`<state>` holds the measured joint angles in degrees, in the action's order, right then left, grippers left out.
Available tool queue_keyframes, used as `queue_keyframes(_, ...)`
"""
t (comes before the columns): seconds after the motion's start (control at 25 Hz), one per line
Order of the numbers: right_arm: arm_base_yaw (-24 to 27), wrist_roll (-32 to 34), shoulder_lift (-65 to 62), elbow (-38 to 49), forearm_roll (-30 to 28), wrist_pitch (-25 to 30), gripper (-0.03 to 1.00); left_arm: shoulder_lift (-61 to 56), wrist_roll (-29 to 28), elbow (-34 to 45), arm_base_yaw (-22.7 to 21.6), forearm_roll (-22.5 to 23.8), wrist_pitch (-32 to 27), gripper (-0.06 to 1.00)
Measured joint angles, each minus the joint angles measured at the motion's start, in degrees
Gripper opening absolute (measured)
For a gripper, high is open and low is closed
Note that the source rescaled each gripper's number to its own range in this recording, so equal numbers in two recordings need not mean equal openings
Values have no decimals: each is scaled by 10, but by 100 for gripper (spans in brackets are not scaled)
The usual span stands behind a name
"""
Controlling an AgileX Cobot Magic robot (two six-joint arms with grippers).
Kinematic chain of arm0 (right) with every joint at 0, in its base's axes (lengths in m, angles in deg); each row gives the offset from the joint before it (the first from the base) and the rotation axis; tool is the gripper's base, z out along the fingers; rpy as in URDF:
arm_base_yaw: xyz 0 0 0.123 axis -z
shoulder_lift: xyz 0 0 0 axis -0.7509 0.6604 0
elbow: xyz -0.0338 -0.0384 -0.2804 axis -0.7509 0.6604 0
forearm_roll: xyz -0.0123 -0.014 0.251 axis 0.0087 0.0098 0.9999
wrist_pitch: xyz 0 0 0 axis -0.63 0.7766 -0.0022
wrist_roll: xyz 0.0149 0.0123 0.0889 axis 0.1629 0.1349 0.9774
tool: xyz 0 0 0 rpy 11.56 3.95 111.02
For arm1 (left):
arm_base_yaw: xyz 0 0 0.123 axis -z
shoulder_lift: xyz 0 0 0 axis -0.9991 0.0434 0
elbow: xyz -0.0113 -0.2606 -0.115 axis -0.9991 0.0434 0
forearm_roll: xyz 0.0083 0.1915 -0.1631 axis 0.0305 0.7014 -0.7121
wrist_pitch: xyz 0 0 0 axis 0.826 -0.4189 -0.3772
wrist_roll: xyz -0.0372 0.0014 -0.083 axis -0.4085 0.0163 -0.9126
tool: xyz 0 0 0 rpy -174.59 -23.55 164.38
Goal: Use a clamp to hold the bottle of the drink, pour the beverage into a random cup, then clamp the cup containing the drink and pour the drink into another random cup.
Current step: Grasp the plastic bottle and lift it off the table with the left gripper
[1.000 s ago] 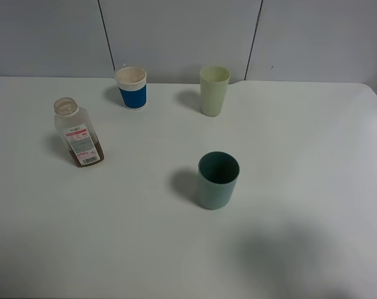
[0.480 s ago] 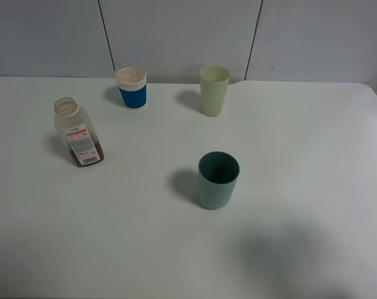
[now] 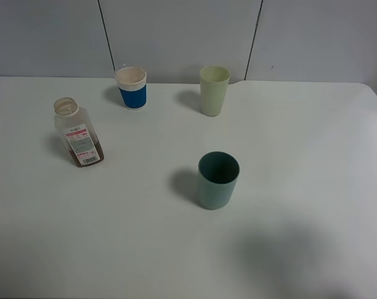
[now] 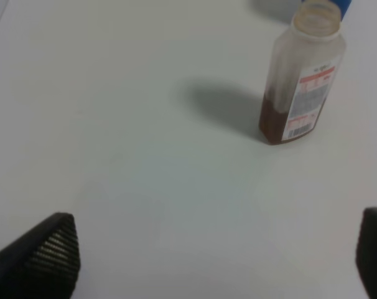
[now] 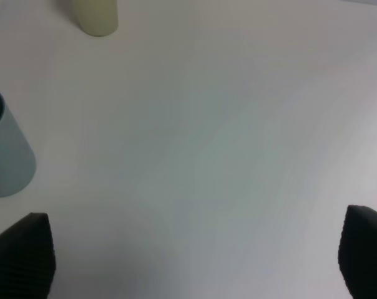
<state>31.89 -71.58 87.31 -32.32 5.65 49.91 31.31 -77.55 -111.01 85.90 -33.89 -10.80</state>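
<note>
the bottle (image 3: 78, 132) stands upright and uncapped on the left of the white tabletop (image 3: 313, 143) (a little brown drink in its base), with a blue-banded cup (image 3: 132, 88) and a pale green cup (image 3: 214, 90) toward the far edge and a teal cup (image 3: 218, 180) near the middle. the left gripper (image 4: 204, 265) hangs near the bottle without touching it, spread wide and empty; the right gripper (image 5: 191, 258), equally spread and empty, hangs near the teal cup.

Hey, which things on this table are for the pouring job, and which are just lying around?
For the job: drink bottle, blue-banded cup, pale green cup, teal cup.
Just lying about: none seen, though only two cups get used.
</note>
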Motion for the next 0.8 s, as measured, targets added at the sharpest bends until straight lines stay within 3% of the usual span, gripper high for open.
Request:
queue_keyframes(0.56, 0, 0, 0, 0, 0, 0, 74, 0, 0, -1, 0, 5, 3, 82)
queue_keyframes(0.8, 0, 0, 0, 0, 0, 0, 74, 9, 0, -14, 0, 14, 99, 90)
